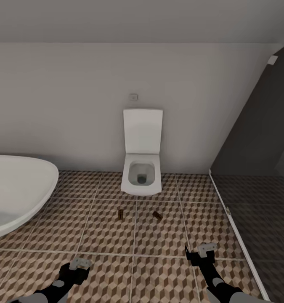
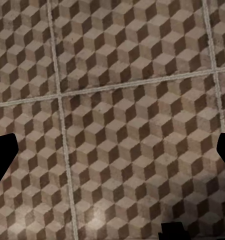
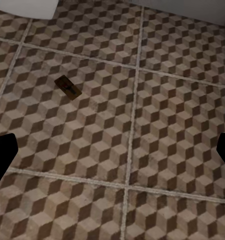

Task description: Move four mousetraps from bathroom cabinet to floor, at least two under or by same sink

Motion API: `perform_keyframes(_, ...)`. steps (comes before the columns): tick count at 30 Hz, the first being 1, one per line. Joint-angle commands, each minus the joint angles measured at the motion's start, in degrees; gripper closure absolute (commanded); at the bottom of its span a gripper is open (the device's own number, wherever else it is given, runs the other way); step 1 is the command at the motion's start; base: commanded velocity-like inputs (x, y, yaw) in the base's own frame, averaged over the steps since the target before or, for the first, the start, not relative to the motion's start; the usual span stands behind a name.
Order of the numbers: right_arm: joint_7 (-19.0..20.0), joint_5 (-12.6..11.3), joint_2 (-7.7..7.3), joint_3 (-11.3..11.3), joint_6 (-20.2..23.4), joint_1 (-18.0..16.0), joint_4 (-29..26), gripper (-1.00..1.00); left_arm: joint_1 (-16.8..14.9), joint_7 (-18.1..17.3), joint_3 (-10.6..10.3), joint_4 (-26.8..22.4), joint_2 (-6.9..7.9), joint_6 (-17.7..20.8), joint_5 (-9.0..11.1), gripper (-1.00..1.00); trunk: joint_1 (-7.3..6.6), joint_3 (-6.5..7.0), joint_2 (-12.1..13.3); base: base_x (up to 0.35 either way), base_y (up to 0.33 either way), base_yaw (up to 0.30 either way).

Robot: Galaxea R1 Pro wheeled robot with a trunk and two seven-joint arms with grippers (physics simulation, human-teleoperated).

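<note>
both grippers (image 1: 78, 266) (image 1: 203, 251) (empty) hover low, open.

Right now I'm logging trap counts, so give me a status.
Left gripper, right gripper open, empty. Two mousetraps on floor: one, other, before toilet. Nothing between.

Bathroom floor (image 2: 132, 130): square tiles, brown-beige-grey cube print, pale grout lines (image 2: 64, 135) crossing near one corner of frame. Left gripper (image 2: 112, 150) looks straight down at floor; black fingertips (image 2: 1, 157) at both side edges, set wide apart, nothing between. Dark shape (image 2: 185, 231) at frame edge, unidentifiable.
</note>
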Motion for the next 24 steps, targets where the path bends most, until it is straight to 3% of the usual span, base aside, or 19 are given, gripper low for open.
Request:
perform_keyframes(1, -0.2, -0.4, 0.0, 0.5, -0.1, 0.0, 0.0, -1.0, 0.0, 0.0, -0.4, 0.1, -0.03, -0.2, 0.2, -1.0, -0.22, 0.24, 0.4, 0.0, 0.0, 0.0)
perform_keyframes(24, -0.2, -0.4, 0.07, 0.5, -0.1, 0.1, 0.0, -1.0, 0.0, 0.0, -0.4, 0.1, -0.04, -0.2, 0.2, -1.0, -5.27, 6.5, 9.6, 0.0, 0.0, 0.0)
